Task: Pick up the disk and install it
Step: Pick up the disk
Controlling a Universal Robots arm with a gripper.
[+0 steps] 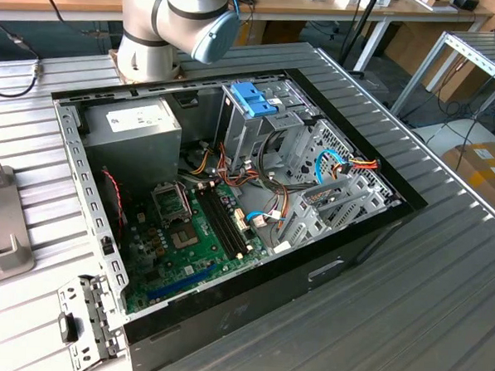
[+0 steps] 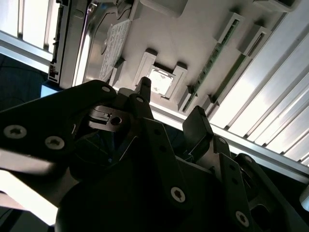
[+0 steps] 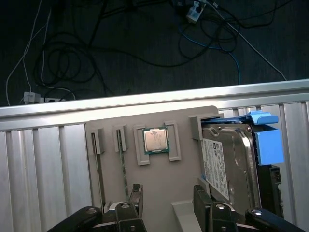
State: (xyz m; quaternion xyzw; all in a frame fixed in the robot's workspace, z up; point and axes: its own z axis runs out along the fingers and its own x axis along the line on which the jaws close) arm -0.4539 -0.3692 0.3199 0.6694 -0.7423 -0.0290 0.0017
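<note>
The disk point(image 3: 231, 159) is a silver-grey drive with a pale label and a blue bracket point(image 3: 268, 145) along its edge. It lies flat in a pocket of a grey holder tray point(image 3: 145, 179) on the ribbed metal table. In both wrist views my gripper point(image 3: 169, 195) hovers over the tray with its two black fingers apart and nothing between them. It stands over the tray's middle, beside the disk and clear of it. The second wrist view shows the disk point(image 2: 101, 43) beyond the fingertips point(image 2: 145, 87).
A processor chip point(image 3: 156, 140) sits in a square pocket beside the disk, and thin memory sticks point(image 3: 99, 164) stand in slots further along. In the exterior view the open computer case point(image 1: 224, 317) holds a power-supply box point(image 1: 134, 125), a blue-latched drive cage point(image 1: 256, 99) and loose cables.
</note>
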